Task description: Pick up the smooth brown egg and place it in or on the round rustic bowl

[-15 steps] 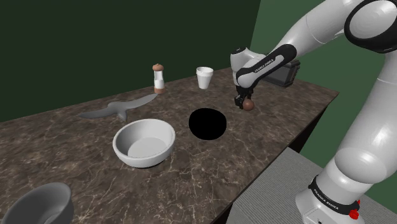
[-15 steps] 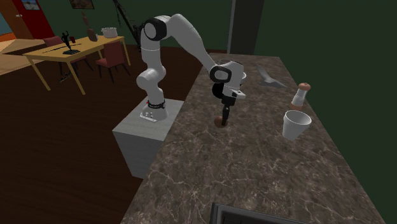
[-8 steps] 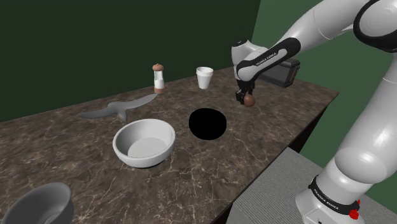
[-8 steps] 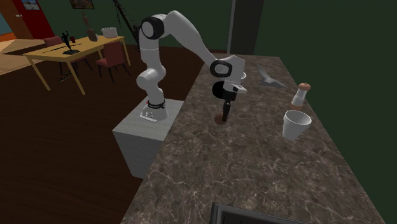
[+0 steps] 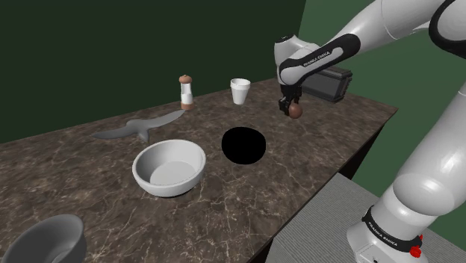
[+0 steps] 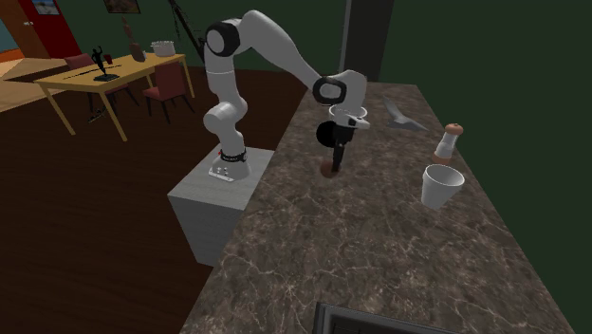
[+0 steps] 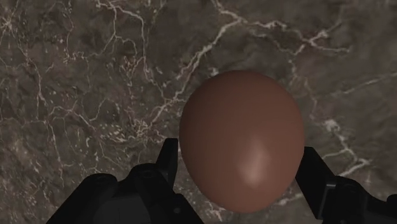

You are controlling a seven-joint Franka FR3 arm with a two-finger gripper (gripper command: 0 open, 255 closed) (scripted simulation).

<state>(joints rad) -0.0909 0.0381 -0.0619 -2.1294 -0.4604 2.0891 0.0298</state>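
Note:
A smooth brown egg (image 5: 296, 110) (image 6: 328, 171) (image 7: 242, 140) hangs above the dark marble counter (image 5: 314, 161), clasped between the black fingers of my gripper (image 5: 292, 108) (image 6: 331, 167) (image 7: 240, 163). A white round bowl (image 5: 169, 167) stands on the counter well toward the shoulder view's left of the gripper. Between bowl and gripper lies a round pure black shape (image 5: 243, 144); I cannot tell whether it is a bowl. A grey bowl (image 5: 45, 240) sits at the shoulder view's lower left corner.
A white cup (image 5: 240, 91) (image 6: 441, 186) and a brown-topped pepper mill (image 5: 185, 92) (image 6: 449, 143) stand near the counter's far edge. A grey bird figure (image 5: 142, 127) (image 6: 403, 118) lies beside them. A dark box (image 5: 328, 84) sits behind the gripper. The counter's edge runs near the stand (image 6: 220, 204).
The gripper has risen from the counter with the egg in it and drifted slightly toward the shoulder view's right. Nothing else has moved.

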